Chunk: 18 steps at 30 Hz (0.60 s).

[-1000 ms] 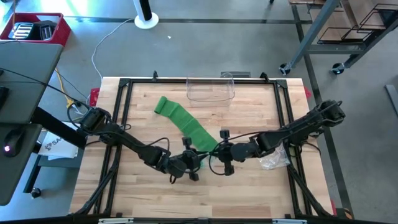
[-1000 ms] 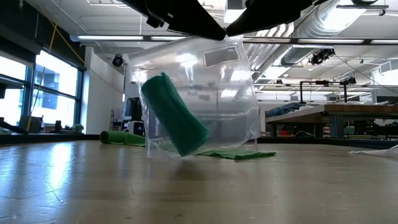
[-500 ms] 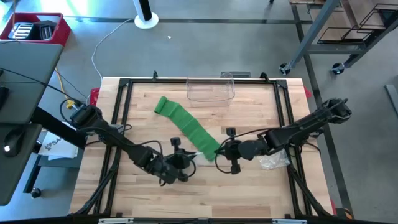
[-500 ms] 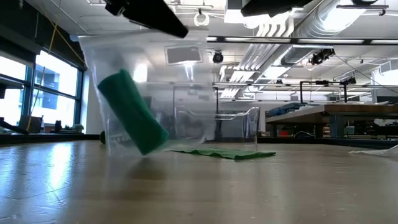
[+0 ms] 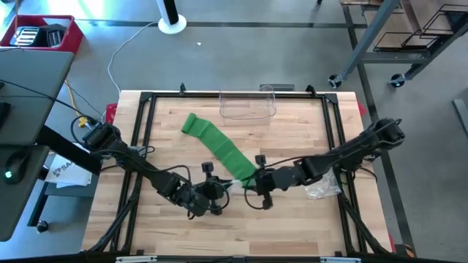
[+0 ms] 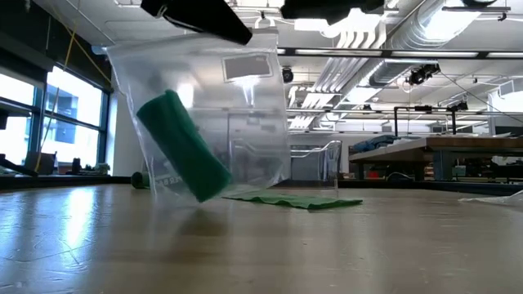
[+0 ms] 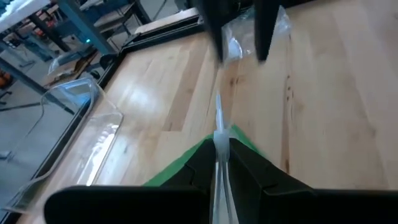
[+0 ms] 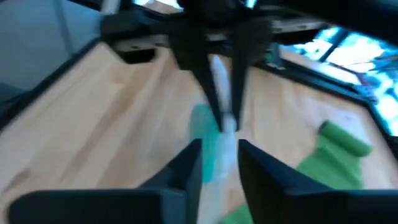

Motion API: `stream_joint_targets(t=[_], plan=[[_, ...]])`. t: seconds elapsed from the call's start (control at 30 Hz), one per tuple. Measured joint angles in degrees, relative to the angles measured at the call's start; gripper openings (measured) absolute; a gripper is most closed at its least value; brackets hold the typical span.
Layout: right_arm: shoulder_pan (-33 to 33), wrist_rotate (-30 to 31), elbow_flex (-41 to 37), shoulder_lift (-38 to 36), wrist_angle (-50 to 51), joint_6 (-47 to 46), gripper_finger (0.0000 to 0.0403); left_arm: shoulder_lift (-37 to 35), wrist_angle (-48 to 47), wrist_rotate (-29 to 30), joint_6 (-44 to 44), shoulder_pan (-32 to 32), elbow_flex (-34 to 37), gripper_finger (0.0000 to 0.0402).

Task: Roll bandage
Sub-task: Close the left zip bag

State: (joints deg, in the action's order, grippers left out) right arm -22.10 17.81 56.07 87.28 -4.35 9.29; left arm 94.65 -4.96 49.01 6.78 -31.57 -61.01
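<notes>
The wooden tabletop [image 5: 292, 226] sits inside a black frame and carries some of the items seen. 2 dark arms reach inward from opposite sides and meet near its middle. A long green bandage strip [image 5: 219, 148] lies unrolled on the boards, running diagonally from a rolled end near the far left toward the middle, where the 2 grippers meet. A clear plastic container [image 5: 247, 104] stands at the far edge, well apart from the grippers. A clear plastic bag [image 6: 200, 122] hangs over the tabletop by its top edge; in the low view it tilts, with its lower corner close to or touching the boards. Inside it a rolled green bandage [image 6: 181, 145] leans at an angle against the bag's lower part. The left gripper [image 5: 218, 196] has its fingers [image 7: 199, 168] pinched narrowly on the bag's upper edge, the plastic passing between them in the left wrist view. The right gripper [image 5: 256, 187] faces it from the other side, just beside the same edge; its fingers [image 8: 186, 168] stand apart with the plastic in the gap, and whether they touch it cannot be told. A crumpled clear wrapper [image 5: 322, 190] lies beside the right arm.
</notes>
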Motion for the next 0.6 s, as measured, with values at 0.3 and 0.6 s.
stream_joint_targets(t=[0.3, 0.6], plan=[[1.75, -3.56, 0.0, 1.59, -3.19, 2.79, 0.0137, 0.0, 2.38, -0.87, -1.24, 0.02, 0.0, 0.0027], [2.24, -6.76, 0.0, 5.32, -8.42, 4.22, 0.0084, 0.0, 3.56, -1.11, -1.46, -0.01, 0.0, 0.0026]])
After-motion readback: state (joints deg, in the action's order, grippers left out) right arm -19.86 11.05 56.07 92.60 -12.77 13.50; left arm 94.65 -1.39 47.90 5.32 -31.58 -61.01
